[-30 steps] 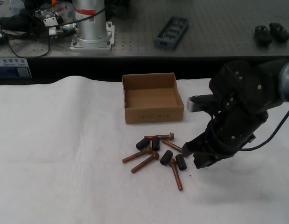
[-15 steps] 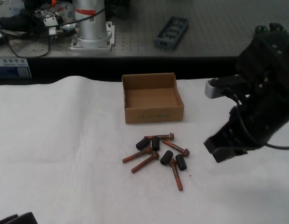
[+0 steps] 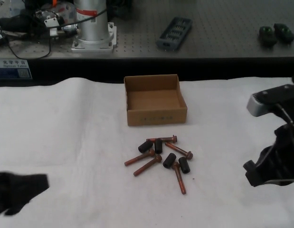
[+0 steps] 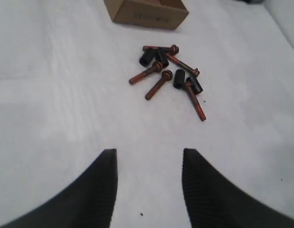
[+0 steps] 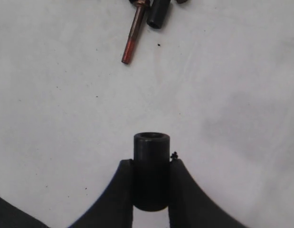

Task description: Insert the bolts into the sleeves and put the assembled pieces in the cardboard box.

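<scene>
On the front of the cardboard box [image 3: 181,117] runs unreadable print [image 3: 156,118].

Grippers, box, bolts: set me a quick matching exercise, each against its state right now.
Things
1. right gripper
2. left gripper
3. box
4. bolts

States
A. nothing inside
B. shut on a sleeve
C. open, above bare cloth
D. lying loose on the cloth in front of the box

Pairs: 1-B, 2-C, 3-A, 4-D
</scene>
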Controlling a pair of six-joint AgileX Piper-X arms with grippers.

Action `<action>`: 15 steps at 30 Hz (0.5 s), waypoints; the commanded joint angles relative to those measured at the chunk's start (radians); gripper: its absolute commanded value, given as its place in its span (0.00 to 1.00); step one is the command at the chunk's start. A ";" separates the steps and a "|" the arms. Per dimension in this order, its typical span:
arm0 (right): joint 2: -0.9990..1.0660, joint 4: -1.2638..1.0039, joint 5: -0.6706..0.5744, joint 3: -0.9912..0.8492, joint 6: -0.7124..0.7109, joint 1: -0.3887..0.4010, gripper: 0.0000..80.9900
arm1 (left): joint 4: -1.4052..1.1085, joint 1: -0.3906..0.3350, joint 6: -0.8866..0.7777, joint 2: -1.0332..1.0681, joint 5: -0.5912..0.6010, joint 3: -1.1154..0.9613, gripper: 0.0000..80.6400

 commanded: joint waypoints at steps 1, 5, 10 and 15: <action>-0.019 0.006 -0.012 -0.001 -0.011 0.000 0.04 | -0.032 -0.071 0.114 0.172 0.018 -0.095 0.40; -0.070 0.019 -0.012 -0.001 -0.011 0.000 0.04 | -0.042 -0.189 0.314 0.419 -0.006 -0.268 0.40; -0.112 0.049 -0.012 -0.001 -0.011 0.000 0.04 | -0.042 -0.276 0.455 0.673 -0.025 -0.453 0.40; -0.135 0.059 -0.012 -0.001 -0.011 0.000 0.04 | -0.039 -0.321 0.566 0.846 -0.065 -0.578 0.40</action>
